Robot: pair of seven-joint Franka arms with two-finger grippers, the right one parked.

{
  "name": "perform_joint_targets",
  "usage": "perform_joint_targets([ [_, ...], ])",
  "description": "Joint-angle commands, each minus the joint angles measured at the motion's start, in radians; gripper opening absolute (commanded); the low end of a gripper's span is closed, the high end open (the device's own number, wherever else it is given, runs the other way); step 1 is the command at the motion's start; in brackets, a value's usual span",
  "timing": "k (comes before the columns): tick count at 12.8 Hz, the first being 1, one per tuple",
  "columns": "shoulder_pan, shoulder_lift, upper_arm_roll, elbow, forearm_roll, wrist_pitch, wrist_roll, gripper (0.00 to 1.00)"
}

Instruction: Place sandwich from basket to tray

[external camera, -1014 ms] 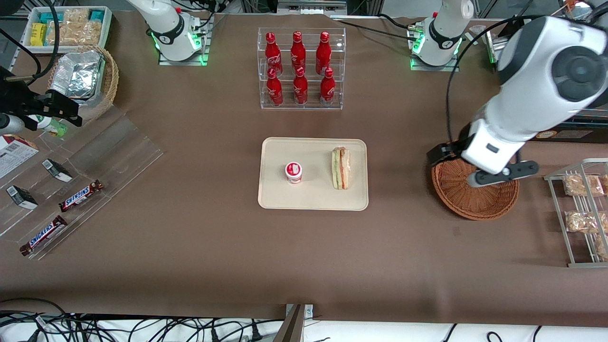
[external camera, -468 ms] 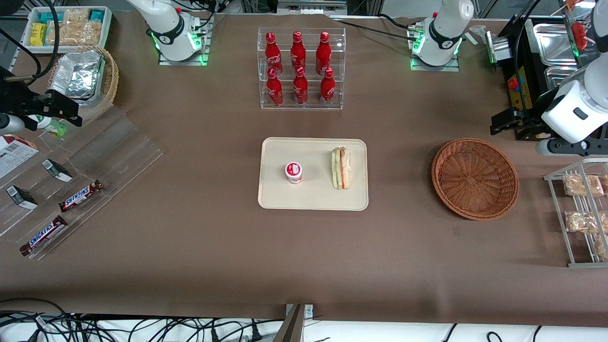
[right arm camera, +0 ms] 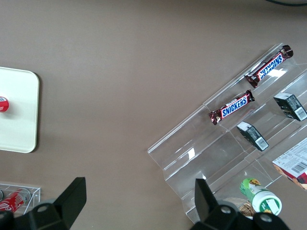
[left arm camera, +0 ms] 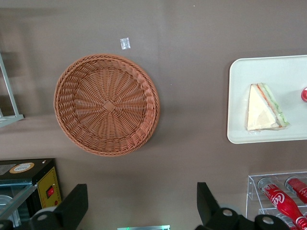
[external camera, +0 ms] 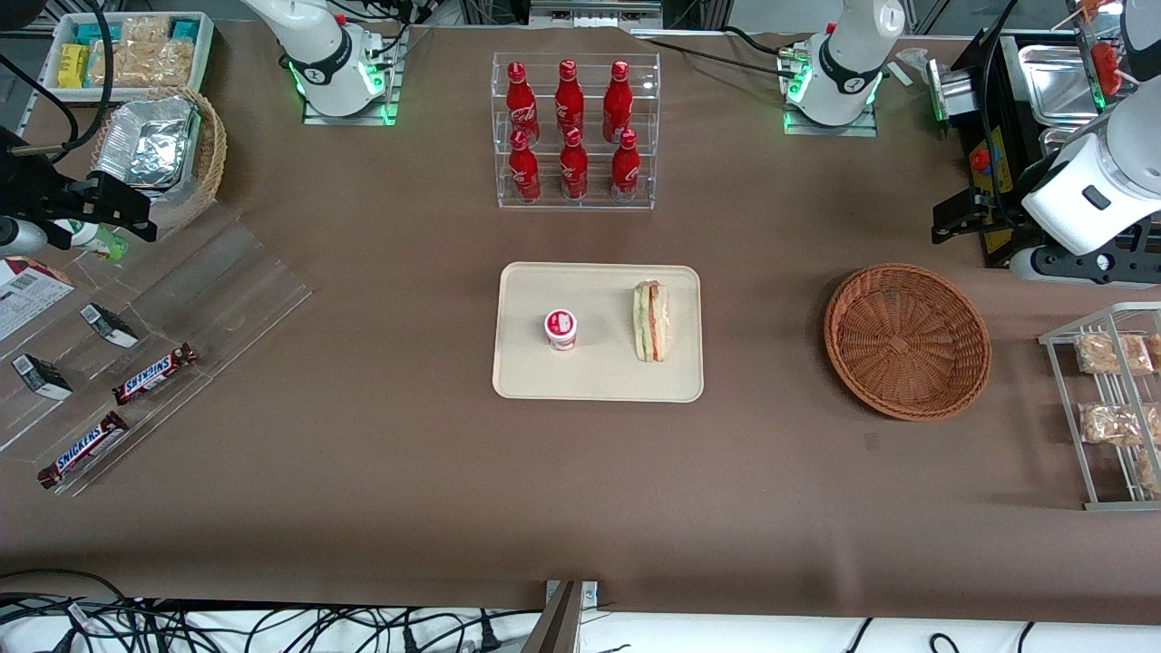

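Layered sandwich (external camera: pixel 650 321) lies on cream tray (external camera: pixel 599 381); wicker basket (external camera: pixel 907 340) empty.

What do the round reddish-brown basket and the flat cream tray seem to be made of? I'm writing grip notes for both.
The round reddish-brown basket looks like woven wicker or rattan: interlaced strands spiral out from its centre, matte. The flat cream tray, holding the sandwich, looks like smooth moulded plastic, with rounded corners and a low rim, though the look leaves that open. The gripper hangs open above the table near the basket.
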Motion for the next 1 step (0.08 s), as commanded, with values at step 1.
perform_joint_targets([
  [1,-0.021,-0.023,0.022,-0.022,-0.019,0.013,0.024,1.00],
])
